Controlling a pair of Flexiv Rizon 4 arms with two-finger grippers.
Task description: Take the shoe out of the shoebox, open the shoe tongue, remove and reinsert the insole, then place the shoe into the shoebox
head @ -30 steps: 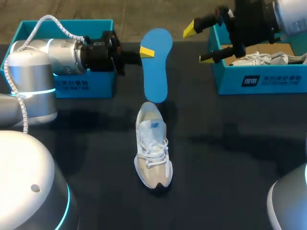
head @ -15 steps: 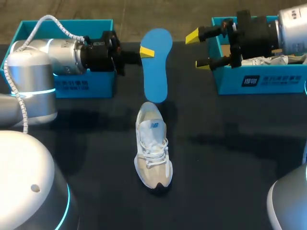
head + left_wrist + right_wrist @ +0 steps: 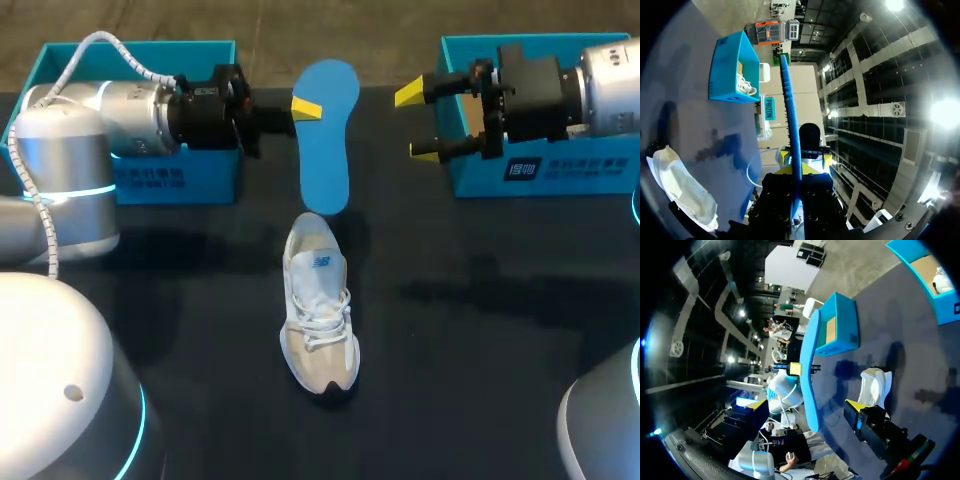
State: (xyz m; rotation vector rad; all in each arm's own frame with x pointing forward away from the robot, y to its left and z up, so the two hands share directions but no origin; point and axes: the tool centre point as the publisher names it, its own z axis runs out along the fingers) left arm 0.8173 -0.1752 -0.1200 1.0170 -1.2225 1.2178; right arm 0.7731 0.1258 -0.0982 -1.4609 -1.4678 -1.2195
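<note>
Pinching blue insole (image 3: 326,135) by its edge, left hand (image 3: 300,108) is holding it above bench (image 3: 480,330) at upper middle of frame, just beyond heel of shoe (image 3: 318,305), likely lining it up for reinsertion. Shoe is lying at frame centre. Right hand (image 3: 420,122), fingers wide and empty, is hovering at upper right before shoebox (image 3: 540,170), probably ready to assist.

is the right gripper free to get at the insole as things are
Probably yes. The right gripper is open and points toward the insole with nothing between. The left gripper clamps it from the opposite side, leaving the facing edge free.
</note>
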